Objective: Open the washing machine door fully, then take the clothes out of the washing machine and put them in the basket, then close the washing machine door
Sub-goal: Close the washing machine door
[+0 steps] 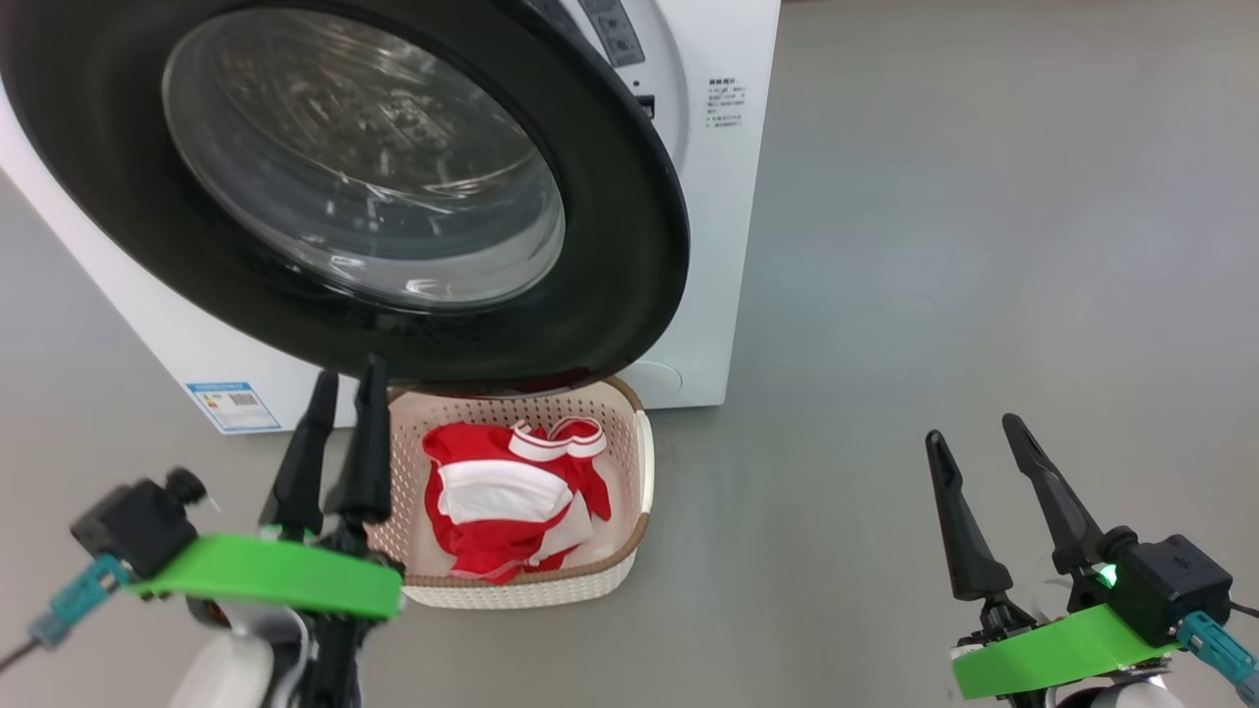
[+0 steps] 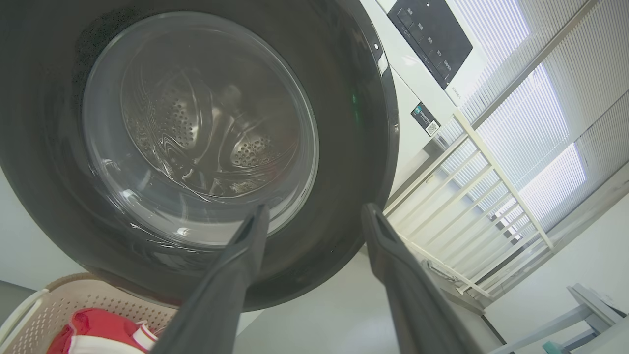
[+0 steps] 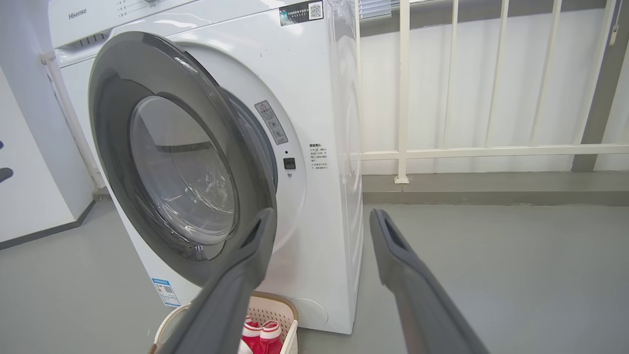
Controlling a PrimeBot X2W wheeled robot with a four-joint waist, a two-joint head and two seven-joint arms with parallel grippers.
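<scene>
"So which step is this?"

"The last one, I'd say. Start with the left fingers. They're spread apart with nothing between them, tips pointing up at the lower rim of the washing machine door, which hangs just beyond and above them. Whether they touch it I can't tell from here."

"And the laundry?"

"Just to the right of those fingers, in the basket on the floor — the clothes lie heaped inside it, red and white, below the door's bottom edge. Through the glass the drum looks like bare steel to me, though part of it is hidden."

"So the door's next."

"That's my reading. It stands partly open, swung out from the washing machine, with its free edge on the side towards the right fingers. Those are well off to the right over the grey floor, also parted and holding nothing."

"What does closing it call for?"

"A push, not a grip — flat against the black rim near the free edge, carried through till the latch catches. The left fingers are nearest. They're already clear above the basket's rim, so it isn't knocked along."
</scene>
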